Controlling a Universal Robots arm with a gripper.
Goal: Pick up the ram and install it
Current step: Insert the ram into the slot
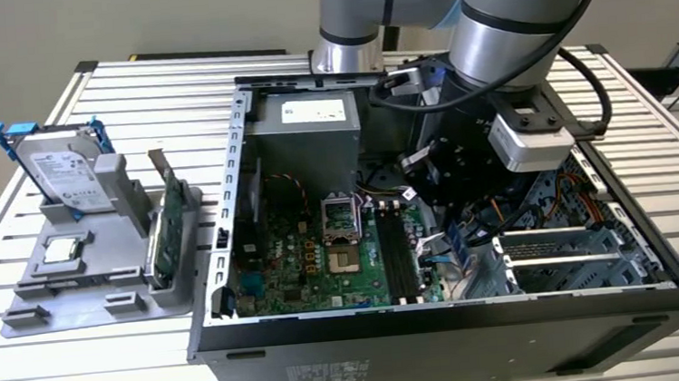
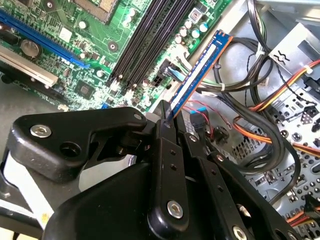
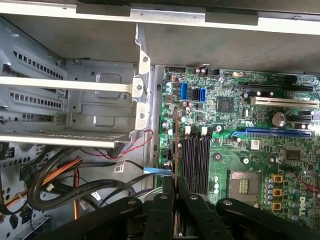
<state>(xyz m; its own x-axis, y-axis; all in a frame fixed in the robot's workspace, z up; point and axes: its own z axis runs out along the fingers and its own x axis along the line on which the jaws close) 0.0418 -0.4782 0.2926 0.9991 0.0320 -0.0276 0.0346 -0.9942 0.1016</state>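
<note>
My gripper (image 2: 172,117) is shut on the ram (image 2: 197,72), a slim blue-green stick with a white label, held by one end inside the open computer case (image 1: 217,255). In the first wrist view the ram (image 3: 176,142) appears edge-on between the black fingers (image 3: 167,192). It runs parallel to the black memory slots (image 3: 197,155) and hangs just beside them, toward the cables. The slots (image 2: 145,45) are empty on the green motherboard (image 2: 75,30). In the exterior view the gripper (image 1: 444,196) is low over the motherboard's right part, near the slots (image 1: 396,259).
Orange and black cables (image 2: 260,100) bunch beside the ram. A metal drive cage (image 3: 75,100) and the CPU socket (image 3: 242,185) flank the slots. Left of the case, a grey tray (image 1: 34,315) holds a hard drive in a blue frame (image 1: 65,171) and a green card (image 1: 167,231).
</note>
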